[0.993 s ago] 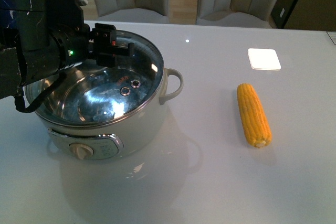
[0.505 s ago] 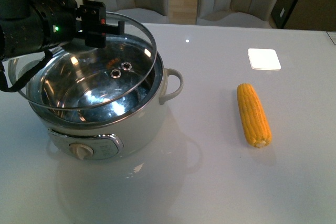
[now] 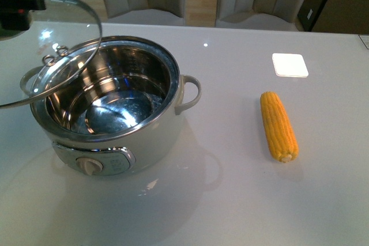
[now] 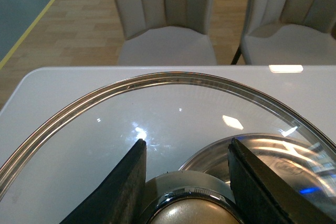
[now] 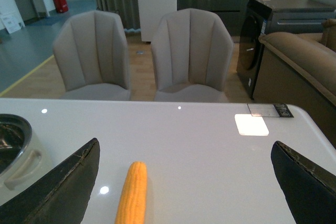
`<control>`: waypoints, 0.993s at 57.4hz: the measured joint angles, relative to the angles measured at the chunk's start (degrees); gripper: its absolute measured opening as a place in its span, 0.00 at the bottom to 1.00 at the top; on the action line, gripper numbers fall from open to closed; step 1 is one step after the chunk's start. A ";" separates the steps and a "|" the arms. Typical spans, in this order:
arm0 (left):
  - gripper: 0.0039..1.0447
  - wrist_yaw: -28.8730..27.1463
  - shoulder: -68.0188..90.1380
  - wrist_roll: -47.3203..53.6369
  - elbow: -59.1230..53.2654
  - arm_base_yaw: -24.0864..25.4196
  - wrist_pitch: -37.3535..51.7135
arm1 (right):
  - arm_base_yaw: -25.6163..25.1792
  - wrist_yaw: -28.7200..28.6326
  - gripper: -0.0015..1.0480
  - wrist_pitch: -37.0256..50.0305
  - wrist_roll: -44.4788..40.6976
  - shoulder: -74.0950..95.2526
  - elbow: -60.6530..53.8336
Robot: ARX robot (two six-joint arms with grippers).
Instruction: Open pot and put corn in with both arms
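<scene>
The pot (image 3: 157,141) now stands open: my left gripper (image 4: 187,182), pinching the knob (image 4: 186,211), has swung the glass lid (image 3: 60,41) off to the pot's left. The corn (image 3: 278,126) lies well right of the pot, before my spread right gripper (image 5: 184,182), so I judge picking it up comes next.
</scene>
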 joint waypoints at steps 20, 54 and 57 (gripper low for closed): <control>0.39 4.28 0.76 3.08 -3.61 16.70 5.75 | 0.00 0.00 0.92 0.00 0.00 0.00 0.00; 0.39 8.31 21.70 3.67 5.64 26.93 14.10 | 0.00 -0.02 0.92 0.00 0.00 0.00 0.00; 0.39 8.59 23.91 3.63 6.51 26.91 14.91 | 0.00 -0.02 0.92 0.00 0.00 0.00 0.00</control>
